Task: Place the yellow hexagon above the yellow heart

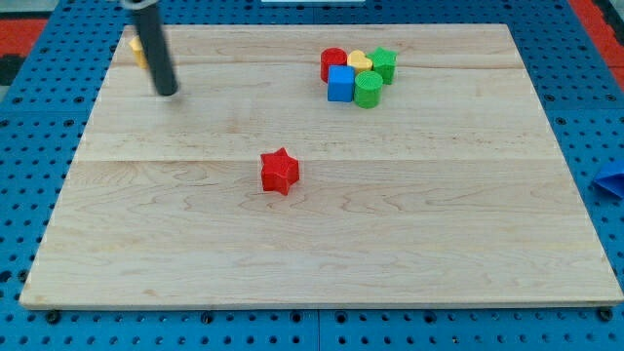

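The yellow hexagon point(137, 49) lies at the board's top left corner, mostly hidden behind my rod. My tip point(168, 92) moves over the board just below and right of it. The yellow heart point(359, 60) sits near the top, right of centre, packed inside a cluster: a red cylinder point(332, 61) on its left, a green block point(384, 63) on its right, a blue cube point(340, 84) and a green cylinder point(369, 90) below it.
A red star point(279, 172) lies near the board's middle. The wooden board point(322, 244) rests on a blue pegboard. A blue object point(612, 180) pokes in at the view's right edge, off the board.
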Motion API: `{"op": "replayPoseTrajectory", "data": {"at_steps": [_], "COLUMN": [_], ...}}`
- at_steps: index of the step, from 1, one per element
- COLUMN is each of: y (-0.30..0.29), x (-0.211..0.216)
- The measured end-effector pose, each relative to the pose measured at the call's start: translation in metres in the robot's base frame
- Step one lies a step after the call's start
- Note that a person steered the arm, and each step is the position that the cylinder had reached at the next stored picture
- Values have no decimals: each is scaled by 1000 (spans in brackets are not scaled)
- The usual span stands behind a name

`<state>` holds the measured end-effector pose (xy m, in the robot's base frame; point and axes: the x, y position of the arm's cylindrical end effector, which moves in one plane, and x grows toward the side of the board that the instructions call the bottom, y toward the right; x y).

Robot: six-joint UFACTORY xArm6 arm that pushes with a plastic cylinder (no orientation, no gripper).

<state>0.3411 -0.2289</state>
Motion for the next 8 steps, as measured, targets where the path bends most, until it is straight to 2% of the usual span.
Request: {"op": "replayPoseTrajectory", "data": {"at_steps": [1,2,3,4,5,6,7,8], "y": [-74,-48,-47,-73,-23,4,24,97], "x": [21,-9,-55,-90,-96,-75,-76,-81]}}
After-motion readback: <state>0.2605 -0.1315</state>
